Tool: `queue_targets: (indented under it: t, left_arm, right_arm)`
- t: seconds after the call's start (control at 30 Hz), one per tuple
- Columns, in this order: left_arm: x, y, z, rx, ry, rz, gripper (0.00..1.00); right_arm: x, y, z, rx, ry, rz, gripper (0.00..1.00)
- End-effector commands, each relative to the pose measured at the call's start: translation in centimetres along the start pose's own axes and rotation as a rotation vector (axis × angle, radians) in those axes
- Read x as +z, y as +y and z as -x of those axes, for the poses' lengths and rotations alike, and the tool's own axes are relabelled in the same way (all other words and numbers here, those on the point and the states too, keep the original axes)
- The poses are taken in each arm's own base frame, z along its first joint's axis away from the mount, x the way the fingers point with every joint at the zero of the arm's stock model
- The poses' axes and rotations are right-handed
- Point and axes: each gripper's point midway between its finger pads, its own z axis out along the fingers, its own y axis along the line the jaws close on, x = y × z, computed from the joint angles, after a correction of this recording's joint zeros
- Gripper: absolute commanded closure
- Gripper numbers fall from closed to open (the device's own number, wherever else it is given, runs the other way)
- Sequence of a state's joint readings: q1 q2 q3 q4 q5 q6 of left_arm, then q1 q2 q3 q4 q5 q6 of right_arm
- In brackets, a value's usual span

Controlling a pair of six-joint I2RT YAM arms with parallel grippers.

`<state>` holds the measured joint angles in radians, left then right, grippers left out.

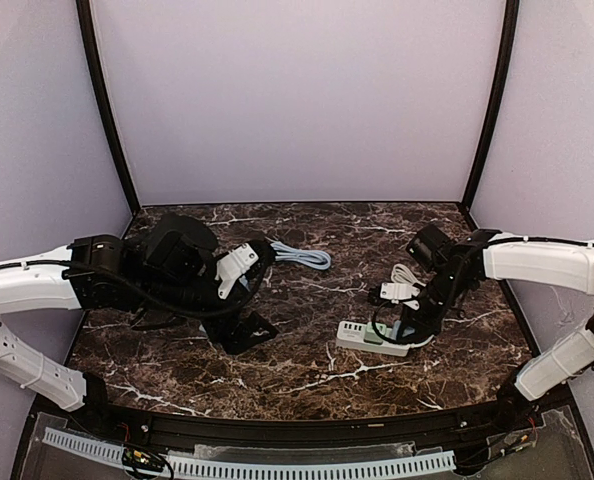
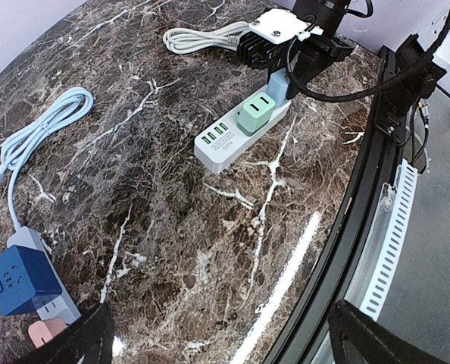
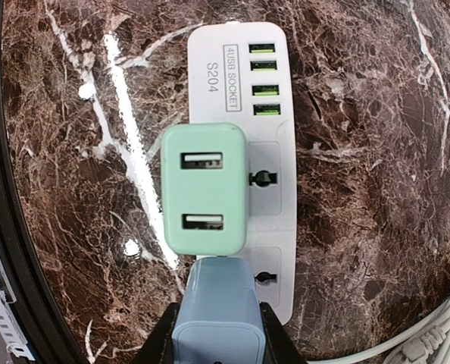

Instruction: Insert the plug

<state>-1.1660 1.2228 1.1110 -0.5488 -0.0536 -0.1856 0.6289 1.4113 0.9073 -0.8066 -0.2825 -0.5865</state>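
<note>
Pinched tight in the right gripper [image 3: 219,334] is a pale blue plug [image 3: 219,299]. It stands over the white power strip [image 3: 232,68], just beside the mint-green USB charger [image 3: 204,189] at its 3 o'clock; whether its pins are seated cannot be told. On the marble table [image 1: 307,370] the strip lies at 4 o'clock of centre. At 9 o'clock the left gripper [image 2: 223,337] hangs with fingers wide apart, gripping nothing, near a blue cube socket [image 2: 22,279] and a coiled light blue cable [image 2: 35,133].
</note>
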Motion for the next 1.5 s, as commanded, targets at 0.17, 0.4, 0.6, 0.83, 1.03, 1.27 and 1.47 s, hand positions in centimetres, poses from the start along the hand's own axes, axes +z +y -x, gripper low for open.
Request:
queue_targets:
  t: [0.17, 0.4, 0.6, 0.83, 1.03, 1.27, 1.47]
  left_arm:
    - [-0.4, -0.1, 0.1, -0.012, -0.009, -0.001, 0.01]
    - [-0.4, 0.0, 0.2, -0.014, -0.010, 0.001, 0.01]
    - [-0.4, 0.0, 0.1, -0.015, -0.013, 0.001, 0.01]
    - [-0.4, -0.1, 0.2, -0.014, -0.015, -0.003, 0.01]
    - [-0.3, -0.1, 0.2, -0.020, -0.016, -0.004, 0.01]
    - [-0.4, -0.1, 0.1, -0.025, -0.015, -0.003, 0.01]
    - [-0.4, 0.0, 0.1, -0.030, -0.017, -0.001, 0.01]
  right_arm:
    - [0.7, -0.6, -0.1, -0.012, 0.019, -0.027, 1.00]
    - [0.8, -0.7, -0.1, -0.017, 0.030, -0.035, 1.00]
    - [1.2, -0.1, -0.5, -0.024, 0.048, -0.032, 1.00]
    - [1.8, 0.3, -0.9, -0.017, 0.071, -0.034, 1.00]
    - [2.2, 0.3, -1.2, -0.007, 0.088, -0.039, 1.00]
    - [3.2, 0.7, -1.7, 0.011, 0.118, -0.032, 1.00]
    - [4.2, 1.1, -2.8, 0.017, 0.150, -0.025, 1.00]
